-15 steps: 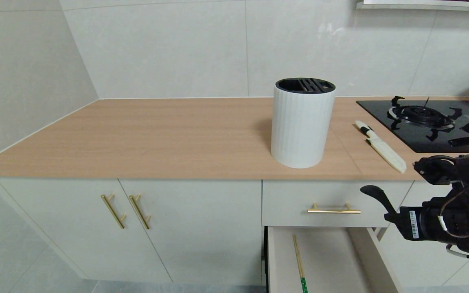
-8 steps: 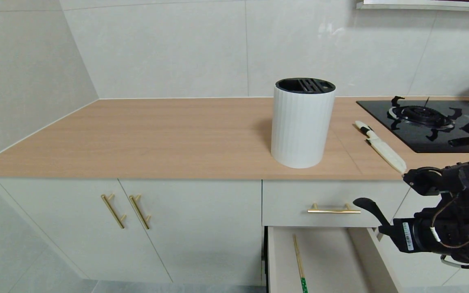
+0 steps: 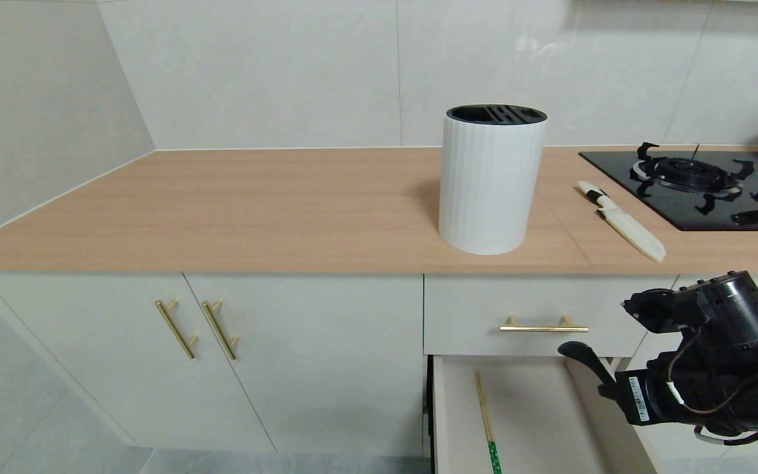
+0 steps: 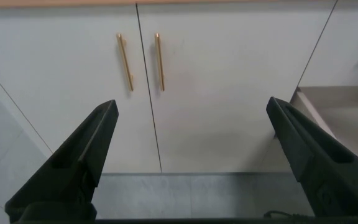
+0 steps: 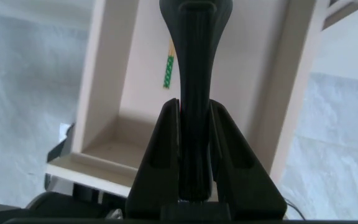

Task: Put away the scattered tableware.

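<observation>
We see the right arm low at the right of the kitchen unit, wrist level with the drawer fronts, its right gripper [image 3: 575,349] reaching in over the right-hand side of the open drawer [image 3: 537,421]. From the right wrist view the right gripper [image 5: 195,12] has its jaws closed on a black spoon. The left gripper [image 4: 191,107] faces the lower cabinet doors [image 4: 229,93] and their two gold bar handles [image 4: 142,61], its jaws spread wide and gripping nothing.

The pulled-out drawer sits beneath a closed drawer front [image 3: 537,313] with a gold handle. A pair of chopsticks [image 3: 486,421] with green patterned ends lies lengthwise along its left side; the wrist camera catches the same chopsticks [image 5: 168,65] on the drawer floor.

On the wooden countertop [image 3: 254,210] above, a white ribbed knife holder [image 3: 489,181] with a black slotted top stands upright. A pale knife [image 3: 622,220] lies flat just to its right, apart from it, between the holder and the black gas hob [image 3: 695,191], its tip near the countertop's front edge.
</observation>
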### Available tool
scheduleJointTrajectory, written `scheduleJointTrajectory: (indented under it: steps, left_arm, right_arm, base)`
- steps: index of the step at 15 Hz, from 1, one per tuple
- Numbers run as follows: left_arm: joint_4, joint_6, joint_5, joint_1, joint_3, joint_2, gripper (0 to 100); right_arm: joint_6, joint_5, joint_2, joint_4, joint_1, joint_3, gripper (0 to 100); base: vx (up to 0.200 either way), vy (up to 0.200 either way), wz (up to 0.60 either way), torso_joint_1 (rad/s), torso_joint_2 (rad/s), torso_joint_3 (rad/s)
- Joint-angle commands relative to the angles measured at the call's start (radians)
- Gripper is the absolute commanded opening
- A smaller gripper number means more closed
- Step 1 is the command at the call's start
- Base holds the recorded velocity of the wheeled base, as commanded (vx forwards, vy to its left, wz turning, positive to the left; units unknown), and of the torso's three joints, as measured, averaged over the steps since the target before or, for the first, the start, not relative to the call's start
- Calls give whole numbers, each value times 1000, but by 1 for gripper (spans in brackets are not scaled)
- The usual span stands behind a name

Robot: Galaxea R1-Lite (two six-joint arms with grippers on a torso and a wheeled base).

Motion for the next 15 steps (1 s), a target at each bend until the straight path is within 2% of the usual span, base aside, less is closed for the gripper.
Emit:
scheduleJointTrajectory:
  steps: [1,11,15]
  left_arm:
    - [0,0,0,0,0,0,100]
    - [0,0,0,0,0,0,100]
    - [0,0,0,0,0,0,100]
  right_arm:
    - [0,0,11,-1,0,-1,0]
    - [0,0,22,-1,-3,-1,0]
    - [0,0,23,-1,-3,0,0]
  base:
    - [0,0,0,-193,466,261]
    - [0,0,0,-176,461,283]
    - [0,0,0,-38,132,85]
